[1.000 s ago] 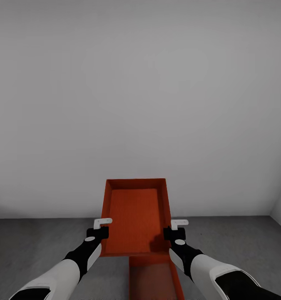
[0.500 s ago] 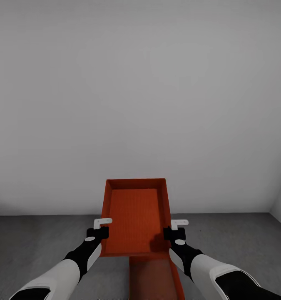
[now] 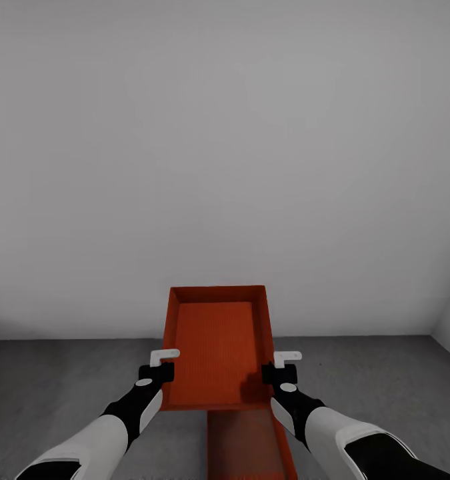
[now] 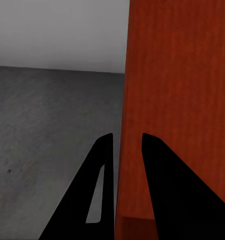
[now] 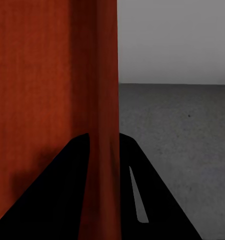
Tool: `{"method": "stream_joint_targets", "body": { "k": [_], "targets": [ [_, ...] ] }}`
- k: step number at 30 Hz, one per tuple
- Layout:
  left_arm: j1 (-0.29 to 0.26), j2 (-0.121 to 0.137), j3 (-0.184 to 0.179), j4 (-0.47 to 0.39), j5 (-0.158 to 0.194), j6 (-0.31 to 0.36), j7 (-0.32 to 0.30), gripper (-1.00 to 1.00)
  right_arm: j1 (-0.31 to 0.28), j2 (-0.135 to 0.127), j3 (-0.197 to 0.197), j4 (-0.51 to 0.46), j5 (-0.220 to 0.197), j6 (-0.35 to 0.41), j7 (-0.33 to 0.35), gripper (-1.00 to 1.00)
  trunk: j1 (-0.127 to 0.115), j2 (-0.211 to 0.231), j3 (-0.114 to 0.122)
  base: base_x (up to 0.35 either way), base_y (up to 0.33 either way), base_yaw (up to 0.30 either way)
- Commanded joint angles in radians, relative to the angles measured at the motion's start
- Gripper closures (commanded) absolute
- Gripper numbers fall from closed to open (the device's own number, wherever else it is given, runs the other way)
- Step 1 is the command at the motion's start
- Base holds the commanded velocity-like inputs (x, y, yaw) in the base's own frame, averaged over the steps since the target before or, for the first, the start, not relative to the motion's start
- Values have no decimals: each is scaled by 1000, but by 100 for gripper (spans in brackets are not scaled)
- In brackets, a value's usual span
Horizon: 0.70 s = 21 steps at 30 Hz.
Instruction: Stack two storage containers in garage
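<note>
Container (image 3: 217,350) between tools | left tool (image 3: 159,365), right tool (image 3: 281,365) each clamp a side wall

The right gripper (image 5: 103,150) is pinching the thin side wall of an orange-red storage container (image 5: 47,85), one dark finger on each side of it. The dark grey floor (image 5: 182,130) is lying beyond, meeting a pale grey wall (image 5: 175,40).

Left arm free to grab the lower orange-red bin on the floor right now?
Probably not: the left tool is shut on the raised orange-red plastic bin's side wall, and that bin hangs above the lower orange-red bin.
</note>
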<state>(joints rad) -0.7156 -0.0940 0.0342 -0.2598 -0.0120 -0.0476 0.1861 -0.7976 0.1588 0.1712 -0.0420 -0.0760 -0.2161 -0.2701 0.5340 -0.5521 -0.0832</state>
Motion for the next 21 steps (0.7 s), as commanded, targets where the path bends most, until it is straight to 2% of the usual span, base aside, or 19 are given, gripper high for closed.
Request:
{"method": "stream_joint_targets", "body": {
  "k": [1, 21],
  "targets": [
    [-1, 22, 19, 1, -5, -3, 7, 100, -2, -9, -68, -1, -7, -6, 0, 100, 0, -2, -3, 0, 0, 0],
    [-1, 22, 19, 1, -5, -3, 7, 100, -2, -8, -68, -1, -6, -6, 0, 100, 0, -2, -35, 0, 0, 0]
  ]
}}
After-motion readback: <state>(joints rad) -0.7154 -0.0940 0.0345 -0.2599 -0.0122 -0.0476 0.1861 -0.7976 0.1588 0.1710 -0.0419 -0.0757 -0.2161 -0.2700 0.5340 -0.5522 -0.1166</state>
